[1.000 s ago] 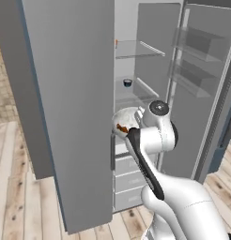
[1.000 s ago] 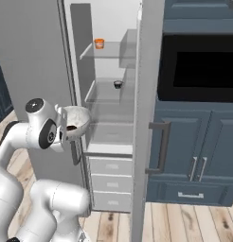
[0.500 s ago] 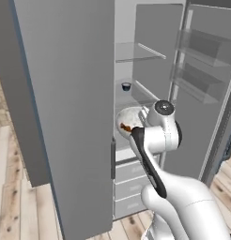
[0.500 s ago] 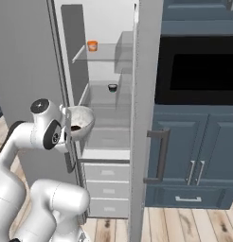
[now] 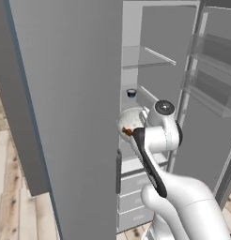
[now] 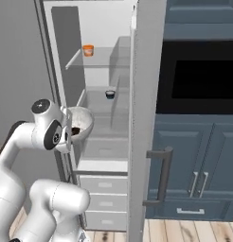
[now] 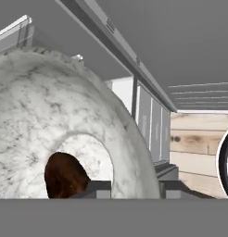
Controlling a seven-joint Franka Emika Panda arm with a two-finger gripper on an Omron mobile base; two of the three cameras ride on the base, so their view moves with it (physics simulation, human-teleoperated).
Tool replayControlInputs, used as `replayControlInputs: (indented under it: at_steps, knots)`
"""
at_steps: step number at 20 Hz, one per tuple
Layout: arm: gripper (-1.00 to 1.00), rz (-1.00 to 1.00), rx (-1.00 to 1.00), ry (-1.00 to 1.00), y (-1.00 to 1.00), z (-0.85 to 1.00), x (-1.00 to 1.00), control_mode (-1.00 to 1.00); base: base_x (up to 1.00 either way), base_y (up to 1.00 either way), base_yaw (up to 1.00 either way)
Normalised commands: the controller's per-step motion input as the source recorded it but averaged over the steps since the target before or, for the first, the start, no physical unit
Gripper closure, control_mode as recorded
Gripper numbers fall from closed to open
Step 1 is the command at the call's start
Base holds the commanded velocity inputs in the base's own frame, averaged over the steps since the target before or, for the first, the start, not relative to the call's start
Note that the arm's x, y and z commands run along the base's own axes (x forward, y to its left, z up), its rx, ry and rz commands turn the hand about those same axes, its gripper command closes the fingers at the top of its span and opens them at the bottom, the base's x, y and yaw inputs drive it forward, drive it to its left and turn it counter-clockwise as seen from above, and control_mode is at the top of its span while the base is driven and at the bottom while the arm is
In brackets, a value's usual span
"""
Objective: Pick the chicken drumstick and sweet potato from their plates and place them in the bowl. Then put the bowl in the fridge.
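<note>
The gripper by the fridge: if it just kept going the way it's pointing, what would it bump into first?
Most likely the bowl: its rim sits right at the gripper fingertips. Beyond it lies the fridge drawer front, though depth is unclear.

The bowl (image 6: pixel 80 124) was held in front of a fridge (image 6: pixel 102 71) shelf, blocking the way in there. Bare shelf lay beyond, up to a small dark cup (image 6: pixel 110 94) at the far wall.

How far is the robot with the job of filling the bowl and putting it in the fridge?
Not done yet: brown food already lies in the bowl, though whether both items are there cannot be told. The fridge stands open. In hand: the bowl is still outside the fridge, with the gripper at its rim; its fingers look slightly parted. Left: set the bowl on a shelf inside, let go and draw the arm out.
</note>
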Motion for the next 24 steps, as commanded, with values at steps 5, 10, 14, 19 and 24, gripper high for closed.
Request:
replayControlInputs:
  at_steps: [5, 10, 14, 19, 24]
  knots:
    - [1.0, 0.0, 0.0, 0.0, 0.0, 0.0, 0.0, 1.0, 0.34, -0.36, 0.04]
    - [1.0, 0.0, 0.0, 0.0, 0.0, 0.0, 0.0, 1.0, 0.34, -0.28, 0.11]
    - [1.0, 0.0, 0.0, 0.0, 0.0, 0.0, 0.0, 1.0, 0.2, -0.13, 0.07]
    - [1.0, 0.0, 0.0, 0.0, 0.0, 0.0, 0.0, 1.0, 0.02, -0.02, 0.0]
    - [1.0, 0.0, 0.0, 0.0, 0.0, 0.0, 0.0, 1.0, 0.0, 0.0, 0.0]
